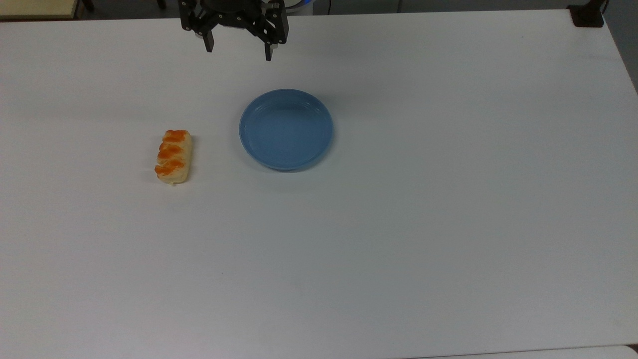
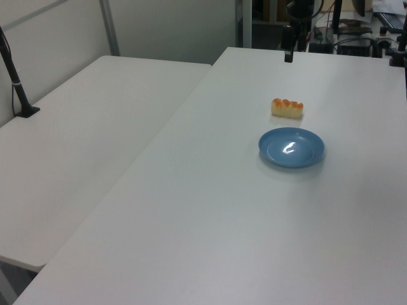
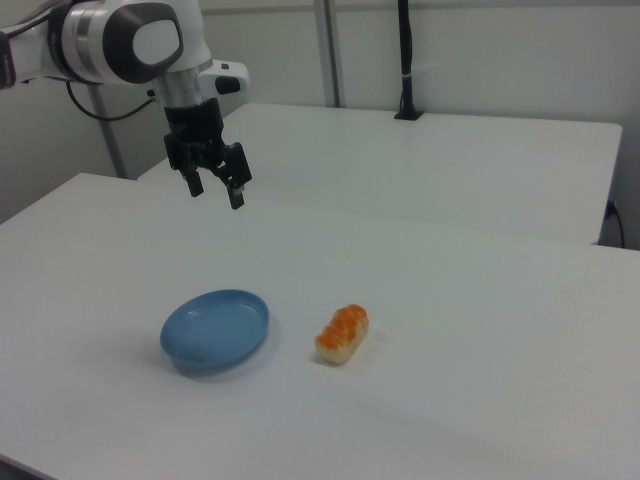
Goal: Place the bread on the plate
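Now I count one bread (image 1: 173, 156), one plate (image 1: 285, 129) and one gripper (image 1: 239, 52) on my white table (image 1: 398, 224). The fingers are spread wide apart and hold nothing. They hang in the air at the far edge in the top view. The bread lies nearer and to the top view's left of them, well apart, on the table just left of the plate. It is small and pale yellow, with orange-brown patches on top. The plate is round and blue.
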